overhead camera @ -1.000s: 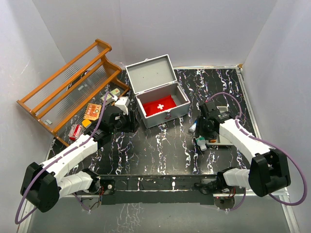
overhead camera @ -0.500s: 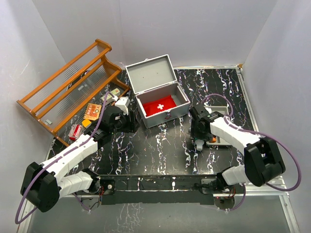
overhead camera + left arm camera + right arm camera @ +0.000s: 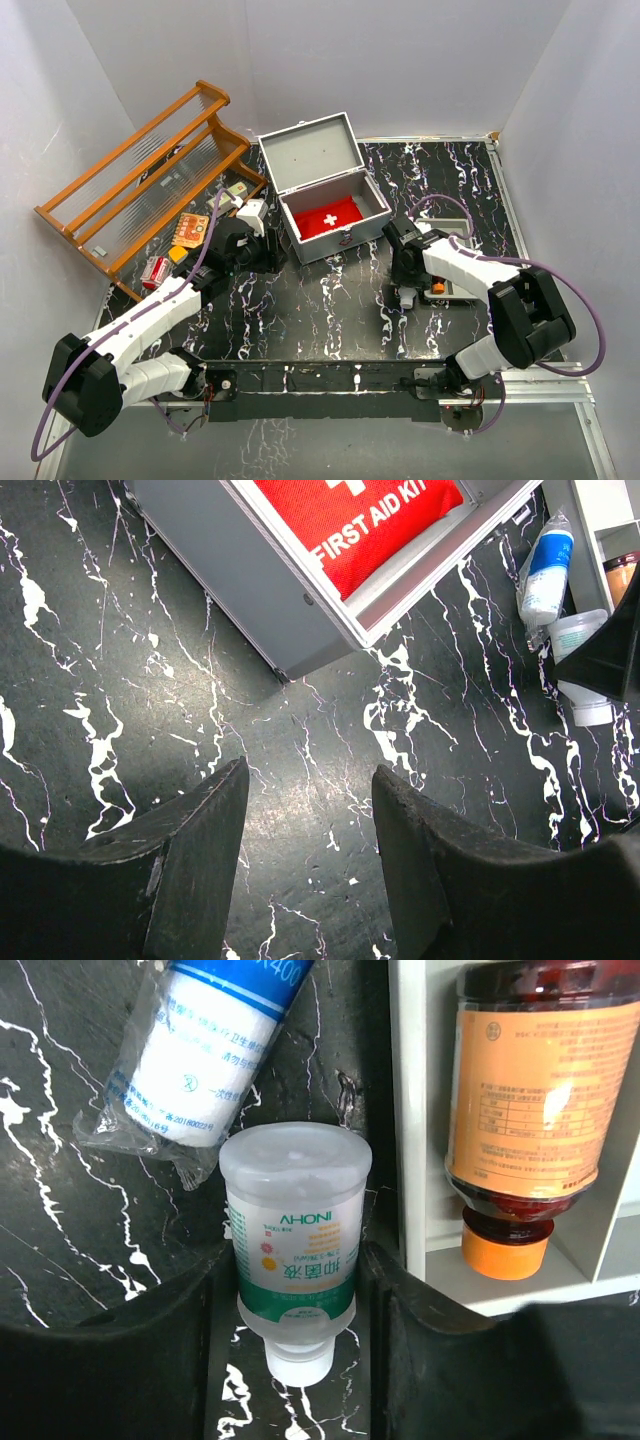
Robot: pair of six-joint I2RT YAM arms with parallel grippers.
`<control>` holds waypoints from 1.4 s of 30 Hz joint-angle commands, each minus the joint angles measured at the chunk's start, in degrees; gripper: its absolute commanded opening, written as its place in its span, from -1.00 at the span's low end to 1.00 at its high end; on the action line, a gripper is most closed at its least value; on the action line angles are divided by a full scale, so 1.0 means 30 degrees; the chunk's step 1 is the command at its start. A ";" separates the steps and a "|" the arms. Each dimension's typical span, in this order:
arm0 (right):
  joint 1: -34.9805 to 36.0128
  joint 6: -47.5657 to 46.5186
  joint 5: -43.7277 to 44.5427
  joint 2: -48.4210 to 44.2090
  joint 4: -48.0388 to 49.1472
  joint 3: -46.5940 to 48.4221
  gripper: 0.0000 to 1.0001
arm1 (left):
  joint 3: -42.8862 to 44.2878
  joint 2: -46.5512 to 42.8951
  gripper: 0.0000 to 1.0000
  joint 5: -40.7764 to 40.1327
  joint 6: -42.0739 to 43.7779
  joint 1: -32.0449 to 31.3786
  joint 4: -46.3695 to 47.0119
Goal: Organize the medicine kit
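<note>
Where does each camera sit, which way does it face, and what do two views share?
Top external: above and behind, looking down at the open medicine kit; left arm and right arm show.
Left wrist: on the left arm, looking down at the kit's corner; the left fingers show.
Right wrist: on the right arm, looking down at a white bottle between the right fingers.
Shared: both wrist views show the white bottle.

We get bright, even, diffuse light in all 3 views, and shadows are soft. The glossy surface (image 3: 330, 300) carries a mild sheen. At the bottom of each wrist frame, the left end effector (image 3: 310, 820) and right end effector (image 3: 290, 1290) look dark and slightly blurred.
</note>
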 commanded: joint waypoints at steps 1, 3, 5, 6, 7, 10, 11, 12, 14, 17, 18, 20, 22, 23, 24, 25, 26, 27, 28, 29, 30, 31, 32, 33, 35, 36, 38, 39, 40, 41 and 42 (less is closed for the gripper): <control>0.0042 0.0683 0.0656 -0.0174 0.1036 0.0173 -0.31 | 0.0626 0.0001 0.03 0.0129 0.0184 -0.0117 -0.0039; 0.0042 0.0752 0.0858 -0.0523 0.0758 0.0391 -0.40 | 0.0617 -0.0025 0.03 0.0156 0.0184 -0.0115 -0.0032; 0.0035 0.0794 0.1184 -0.1146 0.0427 0.0705 -0.42 | 0.0603 -0.0027 0.03 0.0185 0.0198 -0.0104 -0.0032; 0.0032 0.0837 0.1414 -0.1487 0.0146 0.0911 -0.43 | 0.0600 -0.0050 0.03 0.0185 0.0211 -0.0102 -0.0065; 0.0014 0.0872 0.1739 -0.1800 -0.0127 0.1156 -0.42 | 0.0563 -0.0060 0.03 0.0186 0.0213 -0.0102 -0.0062; -0.0304 0.0740 0.2774 -0.2783 -0.0896 0.1829 -0.43 | 0.0535 -0.0060 0.03 0.0185 0.0213 -0.0101 -0.0018; -0.0651 0.0552 0.2986 -0.3057 -0.1070 0.2080 -0.43 | 0.0530 -0.0061 0.03 0.0176 0.0228 -0.0100 -0.0008; -0.1013 0.0196 0.3151 -0.3271 -0.1180 0.2306 -0.43 | 0.0547 -0.0043 0.03 0.0184 0.0240 -0.0102 0.0011; -0.2003 -0.0531 0.3556 -0.3567 -0.1268 0.2587 -0.42 | 0.0546 -0.0060 0.03 0.0186 0.0242 -0.0104 0.0027; -0.3691 -0.1392 0.3258 -0.3576 -0.1214 0.2890 -0.42 | 0.0471 -0.0116 0.03 0.0186 0.0242 -0.0112 0.0031; -0.4158 -0.1487 0.3328 -0.3508 -0.1202 0.2989 -0.42 | 0.0485 -0.0160 0.03 0.0164 0.0242 -0.0107 0.0012; -0.5121 -0.1645 0.3025 -0.3385 -0.1163 0.2979 -0.43 | 0.0412 -0.0261 0.03 0.0114 0.0228 -0.0107 -0.0002; -0.6070 -0.1891 0.2300 -0.3243 -0.0856 0.2791 -0.43 | 0.0327 -0.0378 0.03 0.0072 0.0242 -0.0114 0.0012; -0.6520 -0.2029 0.1923 -0.3140 -0.0718 0.2709 -0.43 | 0.0317 -0.0435 0.03 0.0047 0.0242 -0.0092 0.0025; -0.6899 -0.2115 0.1667 -0.3065 -0.0558 0.2626 -0.43 | 0.0301 -0.0463 0.03 0.0040 0.0242 -0.0097 0.0041; -0.7243 -0.2112 0.1496 -0.2983 -0.0464 0.2575 -0.43 | 0.0277 -0.0471 0.03 0.0039 0.0242 -0.0101 0.0054; -0.7601 -0.2009 0.1321 -0.2870 -0.0394 0.2558 -0.43 | 0.0285 -0.0472 0.03 0.0039 0.0242 -0.0105 0.0081; -0.7799 -0.1835 0.1057 -0.2764 -0.0359 0.2516 -0.43 | 0.0286 -0.0446 0.03 0.0039 0.0242 -0.0095 0.0085; -0.8048 -0.1677 0.0794 -0.2634 -0.0326 0.2441 -0.43 | 0.0286 -0.0443 0.03 0.0061 0.0242 -0.0112 0.0085; -0.8225 -0.1548 0.0676 -0.2507 -0.0300 0.2391 -0.42 | 0.0326 -0.0413 0.03 0.0082 0.0257 -0.0099 0.0063; -0.8394 -0.1517 0.0691 -0.2400 -0.0293 0.2326 -0.42 | 0.0353 -0.0413 0.03 0.0096 0.0306 -0.0109 -0.0005; -0.8506 -0.1513 0.0744 -0.2262 -0.0292 0.2256 -0.41 | 0.0390 -0.0380 0.03 0.0097 0.0364 -0.0103 -0.0065; -0.8572 -0.1476 0.0809 -0.2102 -0.0306 0.2218 -0.41 | 0.0427 -0.0362 0.03 0.0090 0.0386 -0.0095 -0.0113; -0.8609 -0.1435 0.0821 -0.1958 -0.0341 0.2206 -0.40 | 0.0454 -0.0355 0.03 0.0108 0.0418 -0.0123 -0.0119; -0.8615 -0.1263 0.0794 -0.1606 -0.0375 0.2203 -0.31 | 0.0421 -0.0317 0.03 0.0125 0.0418 -0.0104 -0.0051; -0.8615 -0.1203 0.0636 -0.1405 -0.0386 0.2204 -0.26 | 0.0424 -0.0291 0.03 0.0141 0.0396 -0.0102 0.0006; -0.9213 -0.1140 0.0120 -0.1022 -0.0380 0.2201 -0.23 | 0.0378 -0.0266 0.03 0.0171 0.0281 -0.0104 0.0097; -0.9341 -0.1133 -0.0041 -0.0867 -0.0380 0.2211 -0.22 | 0.0349 -0.0259 0.03 0.0184 0.0247 -0.0102 0.0113; -0.9394 -0.1117 -0.0025 -0.0741 -0.0380 0.2197 -0.22 | 0.0323 -0.0258 0.03 0.0211 0.0217 -0.0098 0.0136; -0.9430 -0.1090 0.0032 -0.0645 -0.0380 0.2203 -0.21 | 0.0255 -0.0288 0.03 0.0240 0.0188 -0.0098 0.0143; -0.9456 -0.1074 0.0083 -0.0574 -0.0405 0.2197 -0.20 | 0.0224 -0.0310 0.03 0.0244 0.0162 -0.0112 0.0166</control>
